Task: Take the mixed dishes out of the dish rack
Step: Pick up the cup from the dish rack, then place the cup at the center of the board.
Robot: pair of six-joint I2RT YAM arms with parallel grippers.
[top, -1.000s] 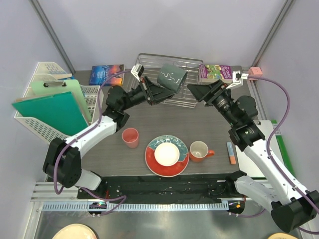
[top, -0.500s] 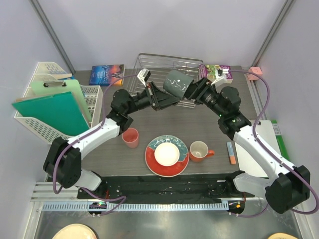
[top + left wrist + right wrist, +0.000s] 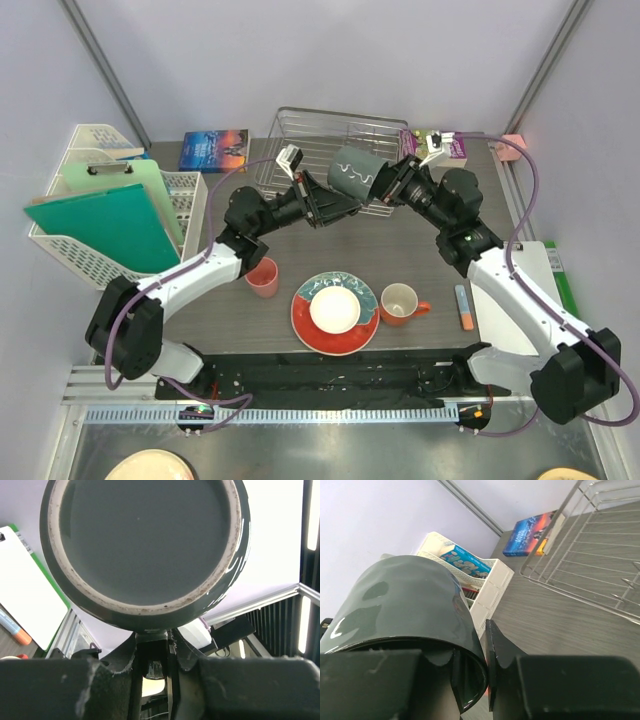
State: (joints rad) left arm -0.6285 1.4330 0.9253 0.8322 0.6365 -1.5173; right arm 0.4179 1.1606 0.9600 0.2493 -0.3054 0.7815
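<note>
top external | left hand (image 3: 336,203) pinching dark grey mug (image 3: 351,170) aloft | right hand (image 3: 385,186) has closed in, straddles rim, grip: cannot tell

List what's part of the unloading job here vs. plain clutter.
Job: dark grey mug, dish rack, pink cup, orange mug, red plate, bowl.
Clutter: blue book, purple book, white lattice basket, green folders, marker.
</note>
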